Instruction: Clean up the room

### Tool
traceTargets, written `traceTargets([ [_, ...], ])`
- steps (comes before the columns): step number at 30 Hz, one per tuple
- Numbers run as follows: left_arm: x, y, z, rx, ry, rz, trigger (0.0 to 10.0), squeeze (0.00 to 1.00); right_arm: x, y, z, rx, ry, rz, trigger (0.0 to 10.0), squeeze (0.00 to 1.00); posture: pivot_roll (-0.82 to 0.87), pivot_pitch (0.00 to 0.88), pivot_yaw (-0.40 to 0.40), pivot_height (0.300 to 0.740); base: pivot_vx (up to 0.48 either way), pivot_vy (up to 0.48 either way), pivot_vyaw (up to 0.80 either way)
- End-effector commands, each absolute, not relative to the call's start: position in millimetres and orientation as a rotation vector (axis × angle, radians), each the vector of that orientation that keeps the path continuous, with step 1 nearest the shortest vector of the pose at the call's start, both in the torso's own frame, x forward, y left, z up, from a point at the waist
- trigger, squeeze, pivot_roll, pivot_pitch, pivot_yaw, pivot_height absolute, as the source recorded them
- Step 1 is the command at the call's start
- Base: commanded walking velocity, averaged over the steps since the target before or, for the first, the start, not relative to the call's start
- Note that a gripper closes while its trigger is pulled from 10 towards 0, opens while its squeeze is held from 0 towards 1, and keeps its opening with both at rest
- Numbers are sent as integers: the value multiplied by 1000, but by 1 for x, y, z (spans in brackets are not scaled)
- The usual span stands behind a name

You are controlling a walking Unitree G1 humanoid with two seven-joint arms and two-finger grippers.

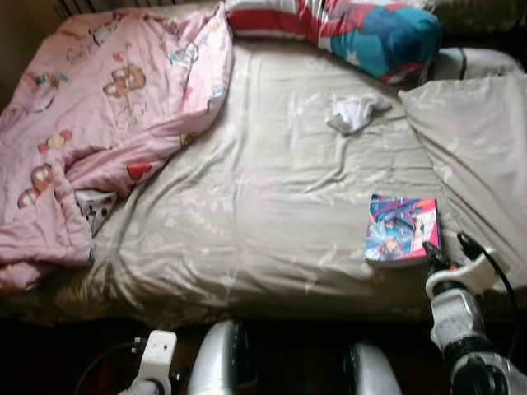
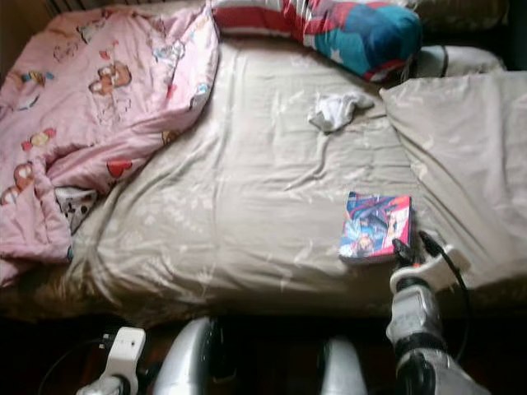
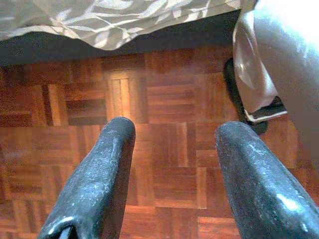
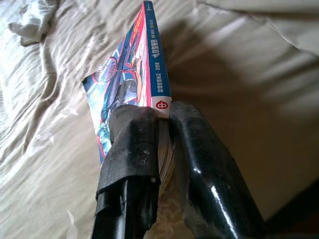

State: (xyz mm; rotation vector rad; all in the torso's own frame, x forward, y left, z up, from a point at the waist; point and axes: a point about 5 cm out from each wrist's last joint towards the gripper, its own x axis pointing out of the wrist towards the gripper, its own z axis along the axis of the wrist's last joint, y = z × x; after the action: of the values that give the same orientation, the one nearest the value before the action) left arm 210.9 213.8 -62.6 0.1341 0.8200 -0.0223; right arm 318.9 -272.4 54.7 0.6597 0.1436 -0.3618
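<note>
My right jaws (image 4: pixel 164 117) are pinching the comic book (image 1: pixel 402 230), at the bed's (image 1: pixel 272 214) five o'clock; left jaws (image 3: pixel 172 164) are hanging released.

Bedroom in a home, as I see it from the head camera: bed (image 1: pixel 272 214) with rumpled beige sheet; pink cartoon-print quilt (image 1: pixel 99 115) bunched on its left; striped red-and-blue pillow (image 1: pixel 354 29) at the head; wooden parquet floor (image 3: pixel 164 99) under the bed edge.
</note>
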Motion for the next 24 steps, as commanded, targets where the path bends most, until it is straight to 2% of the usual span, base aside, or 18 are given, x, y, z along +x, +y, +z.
traceTargets([
  [1,199,218,-69,154,867,-26,10000,0,318,-277,54,618,175,-383,10000,0,-74,252,129,625,0,0,0],
  [8,197,217,-70,155,878,-37,10000,0,322,-285,60,514,251,-405,10000,0,-67,261,134,625,0,0,0],
  [19,194,224,-70,166,887,-39,10000,0,330,-278,65,316,404,-229,10000,0,-55,275,141,625,0,0,0],
  [24,193,225,-70,169,886,-42,10000,0,330,-282,68,279,417,-232,10000,0,-52,282,146,625,0,0,0],
])
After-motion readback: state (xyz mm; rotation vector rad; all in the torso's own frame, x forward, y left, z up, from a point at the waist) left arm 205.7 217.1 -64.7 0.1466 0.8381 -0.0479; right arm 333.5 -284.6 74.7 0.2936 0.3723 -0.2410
